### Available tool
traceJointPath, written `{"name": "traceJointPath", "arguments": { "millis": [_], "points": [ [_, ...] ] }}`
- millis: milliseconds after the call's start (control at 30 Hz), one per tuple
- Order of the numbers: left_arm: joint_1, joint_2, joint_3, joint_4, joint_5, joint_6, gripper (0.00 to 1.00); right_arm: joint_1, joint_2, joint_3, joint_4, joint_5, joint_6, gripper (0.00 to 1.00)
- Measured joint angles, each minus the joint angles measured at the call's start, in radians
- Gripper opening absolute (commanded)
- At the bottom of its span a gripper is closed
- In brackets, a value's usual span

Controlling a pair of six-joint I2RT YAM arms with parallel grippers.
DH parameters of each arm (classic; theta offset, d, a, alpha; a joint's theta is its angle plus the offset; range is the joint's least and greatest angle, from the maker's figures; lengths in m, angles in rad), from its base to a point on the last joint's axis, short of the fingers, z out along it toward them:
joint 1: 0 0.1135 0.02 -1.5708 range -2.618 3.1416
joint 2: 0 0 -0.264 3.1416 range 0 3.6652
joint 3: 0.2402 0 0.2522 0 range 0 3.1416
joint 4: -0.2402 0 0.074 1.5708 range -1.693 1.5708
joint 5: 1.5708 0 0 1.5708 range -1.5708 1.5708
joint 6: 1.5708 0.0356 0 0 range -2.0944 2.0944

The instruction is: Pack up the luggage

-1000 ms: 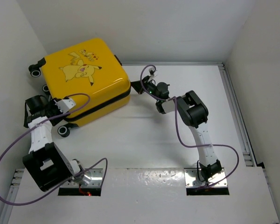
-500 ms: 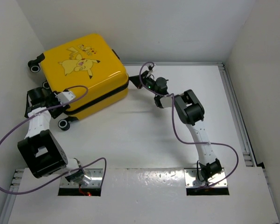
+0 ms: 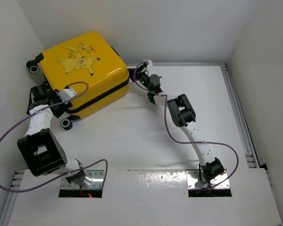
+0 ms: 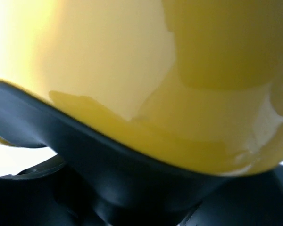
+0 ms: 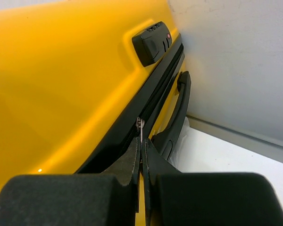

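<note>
While drawing the zipper pull point(image 5: 140, 126) along the black band point(image 5: 158, 87), pull parallel to that band, never outward, right gripper point(image 5: 142, 157) clenched tight on it; steady the closed suitcase point(image 3: 82, 66) at far left with the left gripper point(image 3: 51, 98), grip there impossible to tell.

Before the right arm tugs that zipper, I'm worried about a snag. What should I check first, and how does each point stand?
1. Grip: right gripper shut on the zipper pull: ok.
2. Shells: luggage closed together: ok.
3. Track: zipper band near the pull free of caught fabric: ok.
4. Brace: left gripper at the luggage's near left corner, firm hold: cannot tell.
5. Latch: lock beside the band engaged: cannot tell.
</note>
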Motion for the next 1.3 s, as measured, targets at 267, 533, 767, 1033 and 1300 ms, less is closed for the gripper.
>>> {"name": "traceJointPath", "arguments": {
  "millis": [267, 533, 767, 1033, 1300],
  "points": [
    [0.008, -0.005, 0.093, -0.116, 0.051, -0.286, 0.90, 0.009, 0.000, 0.000, 0.000, 0.031, -0.014, 0.00],
    [0.020, -0.148, 0.151, -0.186, 0.063, -0.575, 0.90, 0.013, 0.000, -0.008, 0.013, 0.034, -0.020, 0.00],
    [0.053, -0.126, 0.359, -0.076, 0.083, -0.728, 0.72, 0.022, 0.000, -0.046, 0.074, 0.052, -0.020, 0.00],
    [-0.065, 0.282, 0.926, -0.059, -0.087, -0.922, 0.52, 0.025, -0.041, -0.158, 0.153, 0.047, -0.016, 0.00],
    [-0.134, 0.775, 1.428, -0.079, -0.236, -1.071, 0.63, 0.027, -0.111, -0.288, 0.191, -0.022, -0.004, 0.00]
  ]
}}
